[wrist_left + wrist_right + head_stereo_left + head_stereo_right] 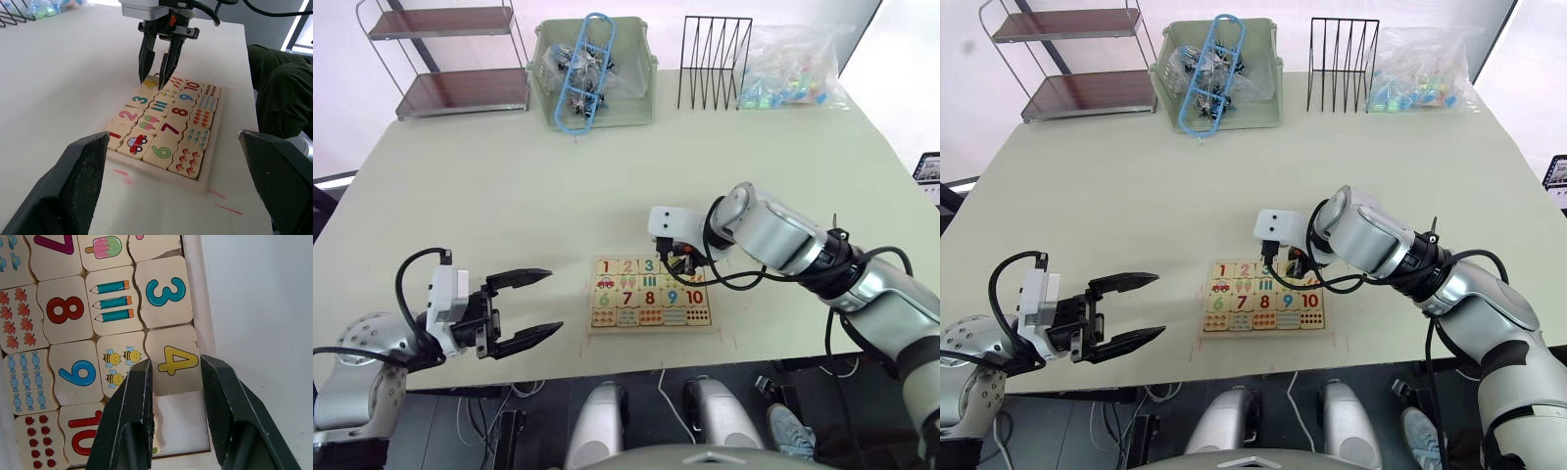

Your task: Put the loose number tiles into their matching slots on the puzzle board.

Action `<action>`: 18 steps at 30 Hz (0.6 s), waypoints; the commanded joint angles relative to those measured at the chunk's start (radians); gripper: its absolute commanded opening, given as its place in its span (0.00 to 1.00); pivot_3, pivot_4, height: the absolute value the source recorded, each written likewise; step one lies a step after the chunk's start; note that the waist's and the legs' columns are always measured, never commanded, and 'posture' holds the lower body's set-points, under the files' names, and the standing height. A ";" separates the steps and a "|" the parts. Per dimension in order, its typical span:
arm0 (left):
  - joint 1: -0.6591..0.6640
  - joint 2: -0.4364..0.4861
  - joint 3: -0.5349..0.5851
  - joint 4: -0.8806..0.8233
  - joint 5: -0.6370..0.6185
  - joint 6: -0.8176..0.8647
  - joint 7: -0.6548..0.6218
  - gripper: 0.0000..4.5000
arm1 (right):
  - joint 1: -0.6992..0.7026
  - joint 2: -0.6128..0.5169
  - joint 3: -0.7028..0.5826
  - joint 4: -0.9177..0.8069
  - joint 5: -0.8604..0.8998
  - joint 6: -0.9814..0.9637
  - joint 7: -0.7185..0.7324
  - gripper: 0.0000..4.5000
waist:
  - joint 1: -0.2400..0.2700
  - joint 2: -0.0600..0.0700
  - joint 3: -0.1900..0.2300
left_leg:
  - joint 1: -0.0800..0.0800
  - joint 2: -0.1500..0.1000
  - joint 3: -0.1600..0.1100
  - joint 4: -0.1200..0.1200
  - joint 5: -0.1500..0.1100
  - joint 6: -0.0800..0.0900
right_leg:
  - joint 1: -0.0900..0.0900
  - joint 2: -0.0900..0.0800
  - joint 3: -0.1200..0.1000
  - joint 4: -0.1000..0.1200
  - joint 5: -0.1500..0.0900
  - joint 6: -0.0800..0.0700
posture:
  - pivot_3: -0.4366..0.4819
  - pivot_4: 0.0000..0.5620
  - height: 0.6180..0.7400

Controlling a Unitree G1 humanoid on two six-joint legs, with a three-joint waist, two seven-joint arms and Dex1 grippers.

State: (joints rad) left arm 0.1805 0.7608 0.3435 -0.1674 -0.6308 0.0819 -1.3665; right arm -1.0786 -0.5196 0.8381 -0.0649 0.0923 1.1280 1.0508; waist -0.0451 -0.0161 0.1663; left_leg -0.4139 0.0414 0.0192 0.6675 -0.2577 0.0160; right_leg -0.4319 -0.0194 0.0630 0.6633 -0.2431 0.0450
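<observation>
One board [651,294] lies near the table's [509,186] 6 o'clock edge with four tiles seated in its top row, 1 [113,138], 2 [128,115], 3 [140,100] and 4 [175,360], and the slot [178,423] next to the 4 bare. The right gripper [176,382] stands over that end, its two fingers [132,401] partly open and straddling the 4 tile without clamping it. The left gripper [524,308] hovers at the board's 9 o'clock, spread wide and empty, while a shelf [450,59], a bin [592,73], a wire rack [715,64] and a bag [793,73] line the 12 o'clock edge, well apart from the board.
</observation>
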 commanded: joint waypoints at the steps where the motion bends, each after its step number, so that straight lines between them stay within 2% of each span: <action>1: 0.002 0.009 0.018 -0.045 -0.016 0.007 0.014 1.00 | -0.004 -0.001 -0.003 -0.013 -0.005 -0.019 0.010 0.62 | 0.001 0.000 0.000 | 0.000 0.000 0.000 0.000 0.000 0.000 | 0.000 0.000 0.000 0.000 0.000 0.000 | 0.48 0.27 1.00; 2: 0.000 0.010 0.017 -0.050 -0.017 0.011 0.019 1.00 | -0.004 -0.004 -0.003 -0.016 -0.006 -0.021 0.014 0.74 | 0.002 0.000 0.000 | 0.000 0.000 0.000 0.000 0.000 0.000 | 0.000 0.000 0.000 0.000 0.000 0.000 | 0.48 0.27 1.00; 4: -0.004 0.013 0.014 -0.062 -0.020 0.021 0.029 1.00 | -0.004 -0.010 -0.008 -0.022 -0.003 -0.020 0.020 0.89 | 0.002 0.000 0.000 | -0.001 0.000 0.000 0.000 0.000 0.000 | 0.000 0.000 0.000 0.000 0.000 0.000 | 0.48 0.27 1.00; 5: -0.007 0.013 0.013 -0.068 -0.020 0.027 0.034 1.00 | -0.005 -0.014 -0.011 -0.023 -0.003 -0.022 0.024 0.99 | 0.002 0.000 0.000 | -0.001 0.000 0.000 0.000 0.000 0.000 | 0.000 0.000 0.000 0.000 0.000 0.000 | 0.48 0.27 1.00; 12: -0.024 0.015 0.012 -0.076 -0.020 0.051 0.043 1.00 | -0.019 -0.041 -0.070 -0.037 0.023 -0.025 0.050 0.99 | 0.001 0.000 0.000 | -0.001 0.000 0.000 0.000 0.000 0.000 | 0.000 0.000 -0.001 0.000 0.000 0.000 | 0.48 0.27 1.00; 18: -0.028 0.011 0.017 -0.041 -0.013 0.035 0.024 1.00 | 0.026 -0.057 -0.190 -0.057 0.068 -0.059 0.040 0.99 | 0.002 0.000 0.000 | -0.002 0.000 0.000 0.000 0.000 0.000 | -0.001 0.000 -0.001 -0.001 0.000 0.000 | 0.48 0.27 1.00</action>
State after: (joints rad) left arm 0.1538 0.7622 0.3434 -0.2056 -0.6319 0.1301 -1.3331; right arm -1.0641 -0.5745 0.7098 -0.0913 0.1388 1.0928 1.0972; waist -0.0429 -0.0160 0.1665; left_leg -0.4155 0.0409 0.0193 0.6675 -0.2577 0.0160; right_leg -0.4324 -0.0195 0.0619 0.6628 -0.2430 0.0452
